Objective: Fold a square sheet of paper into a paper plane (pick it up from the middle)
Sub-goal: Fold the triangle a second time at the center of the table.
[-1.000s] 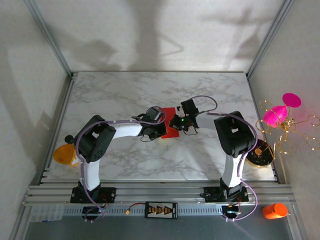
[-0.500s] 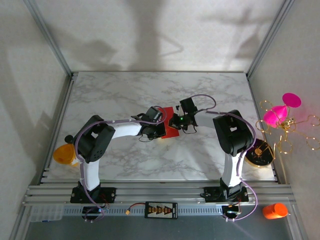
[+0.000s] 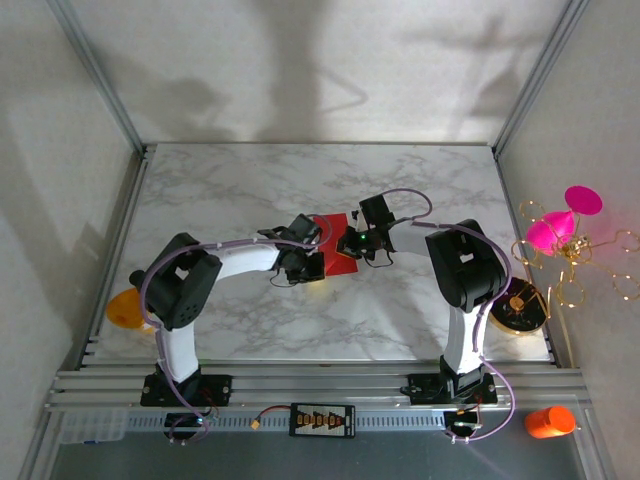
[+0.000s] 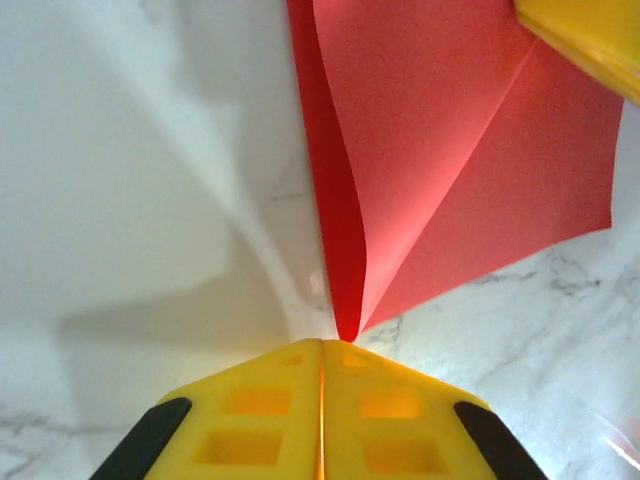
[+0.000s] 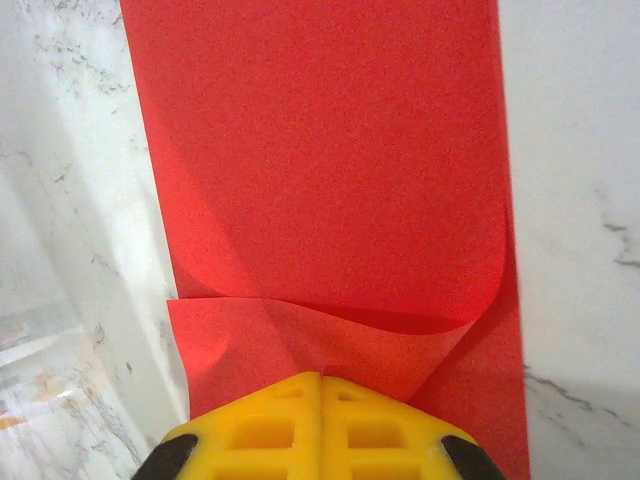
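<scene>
Square sheet of paper [image 3: 338,262]: bright red, one item, at the middle of the marble table [image 3: 420,180], between the two arm ends. It is partly folded and not lying flat.

Left gripper [image 3: 312,262]: at the sheet's left side. In the left wrist view its yellow fingers [image 4: 260,410] are pressed together with no gap along the seam [image 4: 322,345]. The paper [image 4: 440,150] rises in a creased fold whose narrow point comes down to the fingertips, just right of the seam. Touching; whether that point is pinched cannot be told.

Right gripper [image 3: 350,245]: at the sheet's right side. In the right wrist view its jaws are fully closed [image 5: 322,378]. The near edge of the paper [image 5: 320,180] lifts off the table and curls up into the fingertips, gathered there in a soft wave. Held at that edge; the rest of the sheet is folded over, with a raised crease beyond.

Yellow corner at the upper right of the left wrist view [image 4: 585,40]: a finger of the right gripper, at the sheet's far side.
</scene>
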Controlling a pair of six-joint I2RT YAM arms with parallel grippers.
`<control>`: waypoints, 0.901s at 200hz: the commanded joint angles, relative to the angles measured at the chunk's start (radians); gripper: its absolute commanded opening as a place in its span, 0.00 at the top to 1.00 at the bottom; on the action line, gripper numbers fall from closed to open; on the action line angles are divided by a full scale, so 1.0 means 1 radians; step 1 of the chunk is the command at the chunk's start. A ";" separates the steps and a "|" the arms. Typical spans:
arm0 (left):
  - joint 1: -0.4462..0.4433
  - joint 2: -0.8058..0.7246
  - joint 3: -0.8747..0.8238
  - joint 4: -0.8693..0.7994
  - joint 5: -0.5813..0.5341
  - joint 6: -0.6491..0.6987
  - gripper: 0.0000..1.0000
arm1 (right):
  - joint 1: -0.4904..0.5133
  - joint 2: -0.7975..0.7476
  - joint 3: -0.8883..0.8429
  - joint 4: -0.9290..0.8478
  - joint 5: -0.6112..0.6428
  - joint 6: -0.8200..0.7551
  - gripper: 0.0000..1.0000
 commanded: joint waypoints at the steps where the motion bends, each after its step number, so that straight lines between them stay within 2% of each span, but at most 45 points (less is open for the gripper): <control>1: 0.001 -0.054 0.035 0.009 -0.023 -0.028 0.91 | -0.014 0.073 -0.027 -0.093 0.130 0.009 0.99; 25: 0.002 -0.034 0.060 0.076 -0.043 -0.071 0.91 | -0.014 0.080 -0.030 -0.087 0.124 0.015 0.99; 49: 0.001 0.029 0.087 0.122 0.008 -0.101 0.91 | -0.014 0.081 -0.032 -0.086 0.122 0.017 0.99; 67: 0.002 0.063 0.103 0.115 0.001 -0.100 0.91 | -0.015 0.077 -0.035 -0.084 0.121 0.019 0.99; 120: 0.008 0.104 0.074 0.108 -0.031 -0.047 0.92 | -0.015 0.079 -0.031 -0.091 0.121 0.017 0.99; 180: 0.011 0.054 -0.072 0.076 -0.038 0.081 0.93 | -0.014 0.084 -0.027 -0.109 0.137 0.019 0.99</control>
